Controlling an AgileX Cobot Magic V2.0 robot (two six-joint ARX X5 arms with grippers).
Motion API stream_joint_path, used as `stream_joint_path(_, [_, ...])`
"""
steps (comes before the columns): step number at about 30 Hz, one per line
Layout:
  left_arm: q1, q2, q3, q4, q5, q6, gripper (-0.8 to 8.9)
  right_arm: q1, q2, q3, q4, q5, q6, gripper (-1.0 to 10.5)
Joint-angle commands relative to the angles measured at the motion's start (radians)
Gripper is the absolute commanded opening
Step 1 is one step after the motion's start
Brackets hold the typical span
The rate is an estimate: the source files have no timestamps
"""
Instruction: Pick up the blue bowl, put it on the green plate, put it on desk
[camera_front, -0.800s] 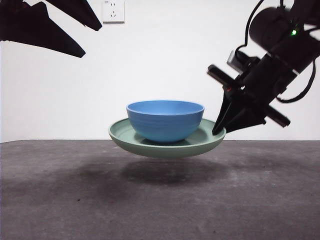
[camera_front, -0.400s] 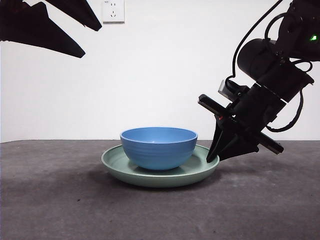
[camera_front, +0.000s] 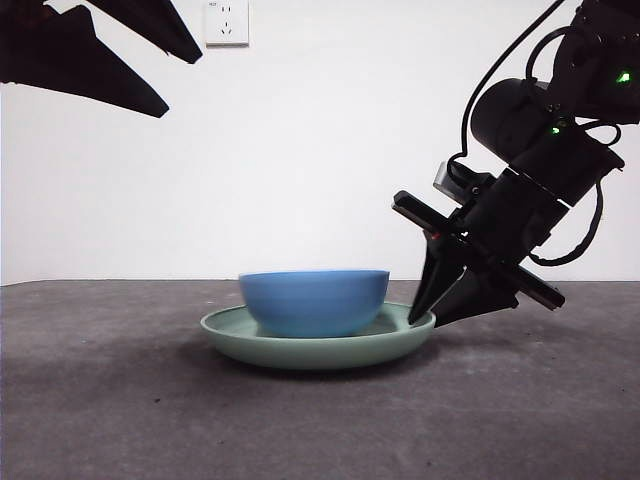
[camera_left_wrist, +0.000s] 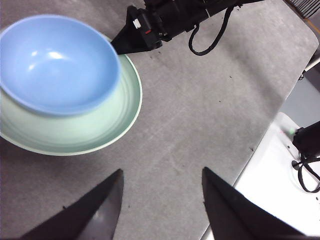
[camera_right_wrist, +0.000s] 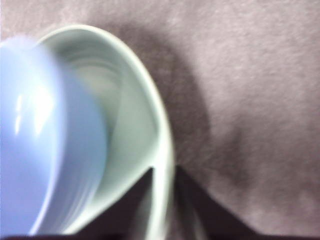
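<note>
The blue bowl (camera_front: 315, 300) sits in the green plate (camera_front: 318, 348), which lies low on the desk (camera_front: 120, 400) with its shadow right beneath it. My right gripper (camera_front: 425, 315) is just opening at the plate's right rim; in the right wrist view the jaws (camera_right_wrist: 162, 195) straddle the plate's rim (camera_right_wrist: 161, 125), beside the bowl (camera_right_wrist: 40, 140). My left gripper (camera_left_wrist: 160, 200) is open and empty, high above the desk, and shows at the top left of the front view (camera_front: 100, 55). The left wrist view shows the bowl (camera_left_wrist: 55, 62), the plate (camera_left_wrist: 107, 125) and the right gripper (camera_left_wrist: 122, 45).
The desk's edge runs along a white surface (camera_left_wrist: 275, 170) with a black cable in the left wrist view. A wall socket (camera_front: 226, 22) sits on the white wall behind.
The plate with the bowl has come down from the air to the desk, and the right gripper has come down with it, and is now starting to let go of the rim. The left arm has not moved.
</note>
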Motion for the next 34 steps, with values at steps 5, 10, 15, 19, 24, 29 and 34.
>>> stream_joint_path(5, [-0.007,0.005,0.009,0.006,0.005,0.005,2.48,0.010,0.015,0.018,-0.009,-0.001,0.011,1.5])
stream_joint_path(10, [-0.007,0.005,0.009,0.006,0.005,0.005,2.48,0.010,-0.019,0.018,-0.042,0.019,0.011,2.4])
stream_joint_path(15, [-0.007,0.005,0.009,0.007,0.005,0.005,2.48,0.010,-0.105,0.018,-0.111,0.063,-0.006,2.5])
stream_joint_path(19, [-0.007,0.005,0.009,0.007,0.005,0.005,2.48,0.009,-0.217,0.018,-0.181,0.080,-0.050,2.5])
stream_joint_path(24, [-0.007,0.005,0.009,0.007,0.005,0.005,2.49,0.013,-0.382,0.018,-0.286,0.082,-0.116,2.5])
stream_joint_path(29, [-0.007,0.005,0.009,0.008,0.005,0.005,2.48,0.027,-0.566,0.018,-0.434,0.081,-0.208,2.5])
stream_joint_path(34, [-0.007,0.005,0.009,0.008,0.005,0.005,2.48,0.058,-0.720,0.017,-0.600,0.078,-0.284,2.5])
